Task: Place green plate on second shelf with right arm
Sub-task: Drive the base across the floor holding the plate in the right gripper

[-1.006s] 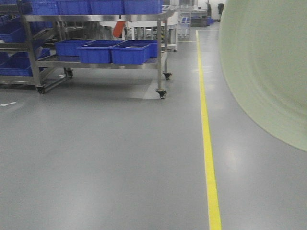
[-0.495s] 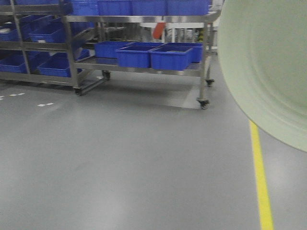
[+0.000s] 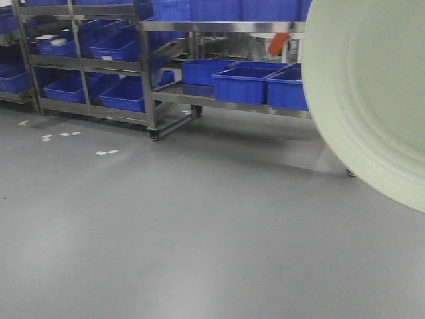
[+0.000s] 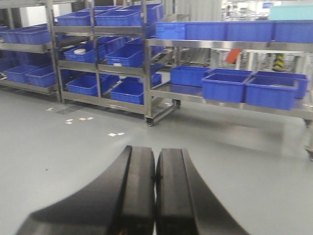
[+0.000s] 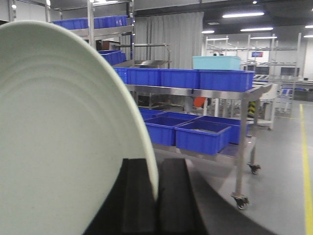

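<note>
The green plate (image 5: 63,132) stands on edge, filling the left half of the right wrist view, with my right gripper (image 5: 156,164) shut on its rim. From the front camera the same green plate (image 3: 372,93) covers the right side, held up in the air; the gripper itself is hidden there. My left gripper (image 4: 155,156) is shut with nothing between its black fingers, hanging over the grey floor. A steel shelf cart (image 3: 226,26) with several levels stands ahead.
Steel racks on castors (image 4: 98,68) hold many blue bins (image 4: 222,85) on several levels. A teal bin (image 5: 216,62) sits on top of one cart. A yellow floor line (image 5: 307,152) runs along the right. White tape marks (image 3: 103,153) dot the grey floor.
The front view has swung left: the racks have slid right and grown larger, and the yellow line has left the picture. The plate stays at the right edge.
</note>
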Controlling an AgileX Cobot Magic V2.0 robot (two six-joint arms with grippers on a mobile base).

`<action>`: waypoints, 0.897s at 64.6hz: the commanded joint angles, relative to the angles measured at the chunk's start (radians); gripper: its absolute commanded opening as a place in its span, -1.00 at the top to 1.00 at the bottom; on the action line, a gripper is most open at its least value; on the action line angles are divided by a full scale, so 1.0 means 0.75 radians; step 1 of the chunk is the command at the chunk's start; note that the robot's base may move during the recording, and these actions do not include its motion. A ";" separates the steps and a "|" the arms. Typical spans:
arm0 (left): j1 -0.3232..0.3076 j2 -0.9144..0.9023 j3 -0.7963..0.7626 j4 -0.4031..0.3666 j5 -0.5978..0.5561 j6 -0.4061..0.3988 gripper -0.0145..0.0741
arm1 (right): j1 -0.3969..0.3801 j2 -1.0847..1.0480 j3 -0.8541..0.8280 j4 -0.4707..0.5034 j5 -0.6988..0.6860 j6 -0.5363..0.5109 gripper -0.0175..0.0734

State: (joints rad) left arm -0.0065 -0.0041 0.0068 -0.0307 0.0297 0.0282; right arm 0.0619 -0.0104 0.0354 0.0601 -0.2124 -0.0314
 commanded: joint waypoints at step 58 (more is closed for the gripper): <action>-0.004 -0.023 0.053 -0.004 -0.118 -0.003 0.38 | -0.003 0.008 -0.034 0.012 -0.152 0.004 0.49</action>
State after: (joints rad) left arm -0.0065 -0.0041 0.0068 -0.0307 0.0313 0.0282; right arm 0.0619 -0.0104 0.0354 0.0601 -0.2124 -0.0314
